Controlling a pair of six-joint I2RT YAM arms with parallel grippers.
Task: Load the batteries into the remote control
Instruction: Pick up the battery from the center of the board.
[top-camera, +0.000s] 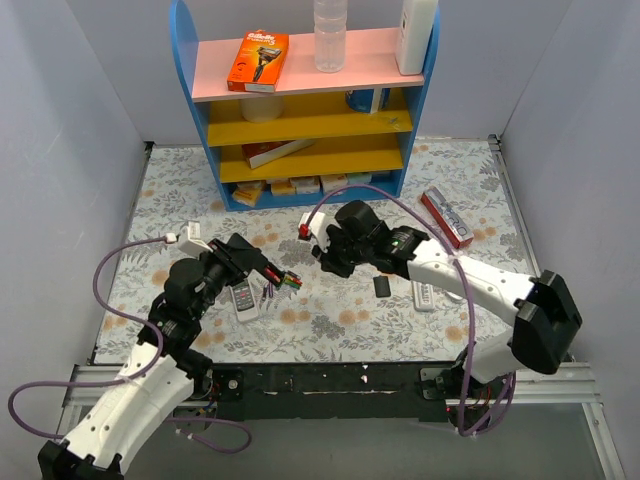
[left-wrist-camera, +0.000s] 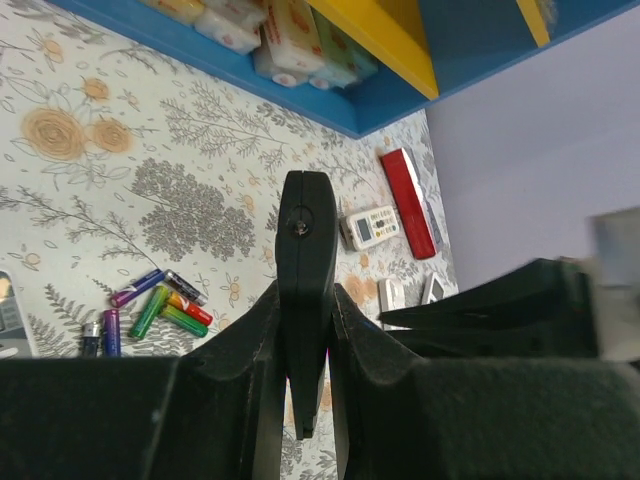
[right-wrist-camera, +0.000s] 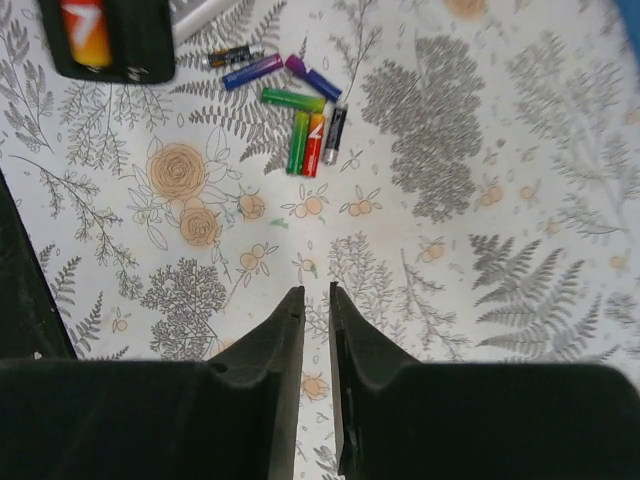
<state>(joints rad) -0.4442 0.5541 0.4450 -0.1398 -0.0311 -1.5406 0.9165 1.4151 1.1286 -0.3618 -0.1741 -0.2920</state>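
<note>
My left gripper (top-camera: 243, 260) is shut on the slim black remote control (left-wrist-camera: 305, 220) and holds it edge-on above the mat (left-wrist-camera: 305, 292). In the right wrist view the remote (right-wrist-camera: 145, 40) shows at the top left with an orange-red cell (right-wrist-camera: 85, 28) lying in its open compartment. The loose batteries (right-wrist-camera: 300, 125), red, green, purple and black, lie in a cluster on the mat, also in the top view (top-camera: 286, 280) and the left wrist view (left-wrist-camera: 160, 305). My right gripper (right-wrist-camera: 317, 290) hovers over bare mat right of the cluster (top-camera: 322, 258), its jaws a narrow gap apart and empty.
A grey-white remote (top-camera: 243, 298) lies under my left gripper. A small black cover (top-camera: 382, 285), a white remote (top-camera: 424, 295) and a red flat box (top-camera: 446, 217) lie to the right. A blue shelf unit (top-camera: 310, 190) stands at the back.
</note>
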